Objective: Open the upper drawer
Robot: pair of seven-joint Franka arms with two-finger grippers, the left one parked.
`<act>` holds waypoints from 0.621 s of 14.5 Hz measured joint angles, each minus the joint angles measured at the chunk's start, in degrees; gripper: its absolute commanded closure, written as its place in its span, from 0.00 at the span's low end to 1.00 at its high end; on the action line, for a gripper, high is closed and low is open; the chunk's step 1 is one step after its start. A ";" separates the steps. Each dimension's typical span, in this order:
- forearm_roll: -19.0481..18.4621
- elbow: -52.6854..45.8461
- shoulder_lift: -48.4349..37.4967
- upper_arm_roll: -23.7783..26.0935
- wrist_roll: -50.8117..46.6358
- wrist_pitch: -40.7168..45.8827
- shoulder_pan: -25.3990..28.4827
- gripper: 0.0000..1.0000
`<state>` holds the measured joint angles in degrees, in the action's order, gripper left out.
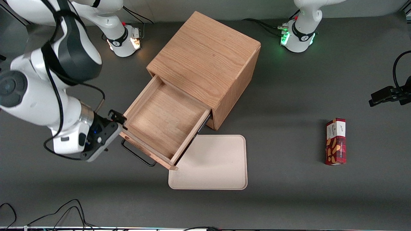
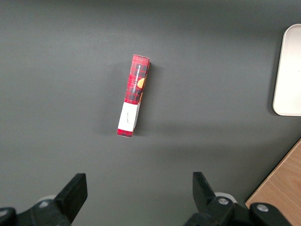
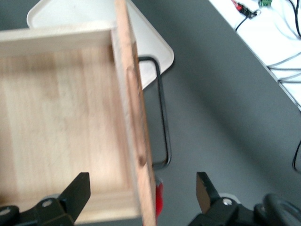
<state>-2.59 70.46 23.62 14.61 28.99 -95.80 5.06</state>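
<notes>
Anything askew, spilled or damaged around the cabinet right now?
Nothing stands out. The upper drawer is pulled well out, empty and intact, overhanging part of the beige tray. The gripper is open at the drawer's front corner, above its front panel. The cracker box lies toward the parked arm's end.

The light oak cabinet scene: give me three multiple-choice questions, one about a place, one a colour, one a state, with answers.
1. The beige rectangular tray lies
A. partly under the pulled-out upper drawer of the light oak cabinet
B. on the cabinet
C. inside the drawer

2. The drawer's thin metal bar handle is
A. silver
B. black
C. red

3. The right arm's gripper is
A. shut on the handle
B. shut on the red snack box
C. open, at the drawer front's end

Answers: 1 A, the drawer's corner overhangs the tray; 2 B, dark in both views; 3 C, fingers spread, front panel below them.
</notes>
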 measured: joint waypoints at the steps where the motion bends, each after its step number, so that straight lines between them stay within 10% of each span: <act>1: 0.00 3.74 -3.14 -0.10 -0.36 0.16 -0.96 0.00; 9: 2.97 26.04 -23.70 -0.38 -5.22 2.42 -12.90 0.00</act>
<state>0.38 96.49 -0.08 14.22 23.77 -93.38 -7.84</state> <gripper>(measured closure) 0.004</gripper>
